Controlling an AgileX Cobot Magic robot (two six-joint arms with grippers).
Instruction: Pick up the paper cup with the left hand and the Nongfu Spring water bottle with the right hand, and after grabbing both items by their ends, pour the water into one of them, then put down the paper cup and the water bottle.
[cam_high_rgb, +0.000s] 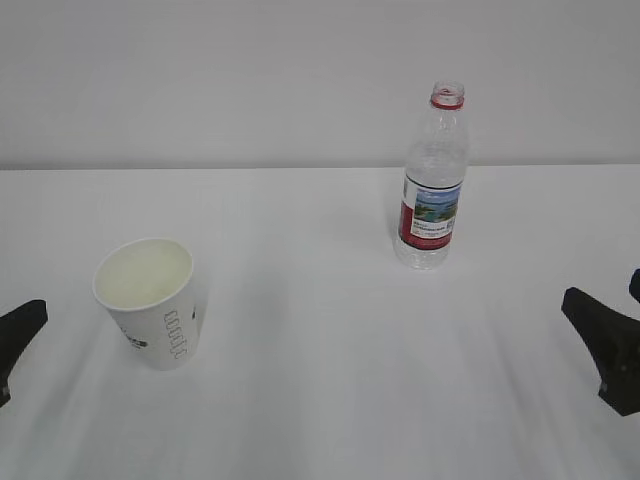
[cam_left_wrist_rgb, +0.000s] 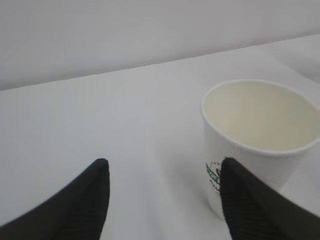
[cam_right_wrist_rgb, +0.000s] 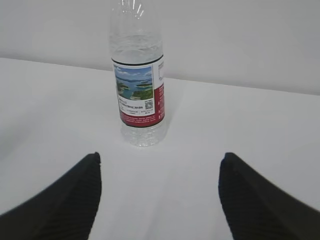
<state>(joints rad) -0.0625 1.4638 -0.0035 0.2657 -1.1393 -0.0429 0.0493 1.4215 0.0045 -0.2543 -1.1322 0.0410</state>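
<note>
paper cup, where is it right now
The paper cup stands upright on the white table, left of centre in the exterior view, well apart from the water bottle farther back on the right.

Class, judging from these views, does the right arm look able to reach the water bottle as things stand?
Probably yes: the right end effector is open, the water bottle stands upright ahead, with only bare table between them.

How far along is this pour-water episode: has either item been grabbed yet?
Done: nothing visible. The paper cup and the Nongfu Spring water bottle stand upright on the table, apart. In hand: the left end effector is open beside the cup, the right end effector open short of the bottle. Left: grasping, pouring, setting down.
</note>
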